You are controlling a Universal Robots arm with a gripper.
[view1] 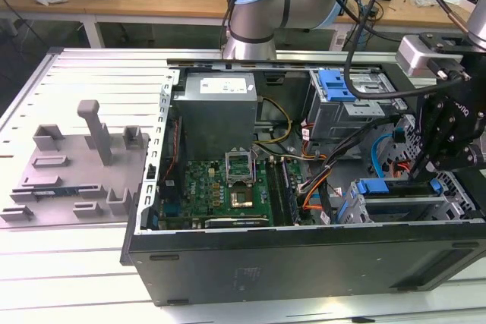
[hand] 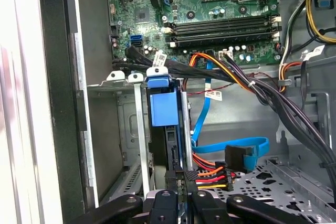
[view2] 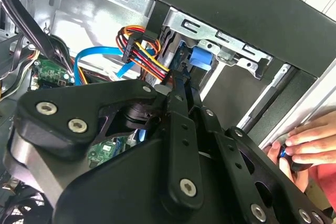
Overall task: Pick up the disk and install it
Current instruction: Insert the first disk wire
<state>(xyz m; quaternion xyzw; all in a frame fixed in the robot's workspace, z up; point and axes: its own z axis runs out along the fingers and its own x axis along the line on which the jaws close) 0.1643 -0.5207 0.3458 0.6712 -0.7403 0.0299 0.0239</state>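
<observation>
Edgewise, the disk (hand: 170, 145) stands in the drive cage (hand: 118, 124) at the computer case's (view1: 304, 256) front corner, gripper (hand: 178, 195) opening at its top edge. Probably stiff, weighty and shock-sensitive; its blue carrier frame (hand: 161, 103) seems the safest hold.

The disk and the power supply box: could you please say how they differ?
The disk is thin, blue-framed, on edge in its bay; the power supply box is a bulky grey block. The disk sits beside the gripper; the box lies far off. Both are inside the case.
</observation>
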